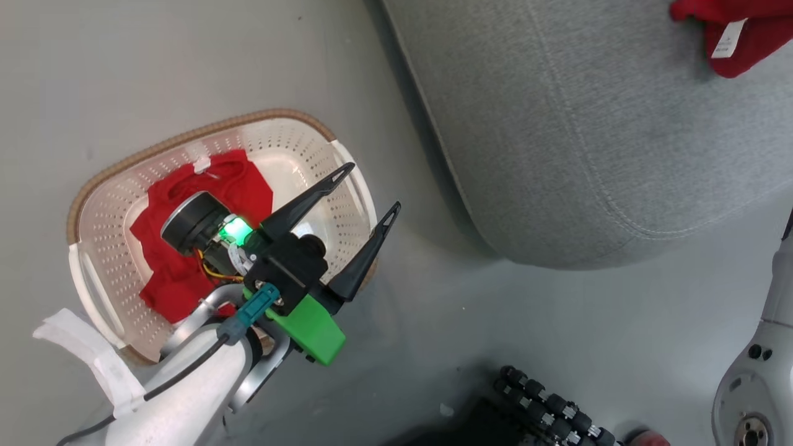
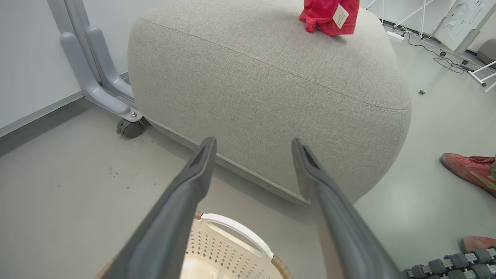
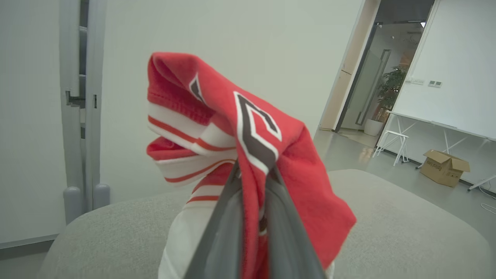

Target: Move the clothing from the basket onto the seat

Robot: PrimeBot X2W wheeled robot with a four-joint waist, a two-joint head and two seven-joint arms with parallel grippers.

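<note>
Left arm: left end effector (image 1: 373,186) spread wide and empty, hanging above the seat-side end of the basket (image 1: 93,204), fingers pointing toward the seat (image 1: 588,155).
Right arm: right end effector (image 3: 254,170) closed on a fold of the red jersey (image 3: 252,128), held up above the seat (thin pinch, much cloth hanging free).
Left in basket: one red garment (image 1: 179,279) on the bottom, partly hidden under the left wrist.
On seat: red piece with white tag (image 1: 737,37) near the far edge (same as the held jersey or not, cannot tell).
Risk, release: if opened too close to the rounded edge, probable slide of the jersey down to the floor.
Risk, grip: thin fold, so possible slip out before the right place.
Risk, basket: light plastic, easy to push or tip with a finger on the wall during descent.
Risk, pick: flat cloth, so possibly only a scrape of the bottom.
</note>
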